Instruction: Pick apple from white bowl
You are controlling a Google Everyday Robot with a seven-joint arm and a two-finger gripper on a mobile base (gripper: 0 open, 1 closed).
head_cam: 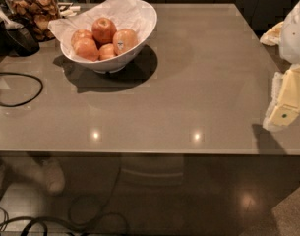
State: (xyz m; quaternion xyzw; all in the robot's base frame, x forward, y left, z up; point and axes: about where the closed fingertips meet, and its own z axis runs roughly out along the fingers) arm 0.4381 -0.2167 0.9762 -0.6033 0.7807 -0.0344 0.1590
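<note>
The white bowl stands on the grey table at the back left, lined with crinkled white paper. Several red-orange apples lie in it; the top apple sits highest, and another apple with a small sticker lies to its right. My gripper, white and pale yellow, hangs at the far right edge of the view over the table's right side. It is far from the bowl and holds nothing that I can see.
A clear jar of brown snacks stands left of the bowl, with a black scoop-like object beside it. A black cable loops on the table's left. The table's front edge runs across the view.
</note>
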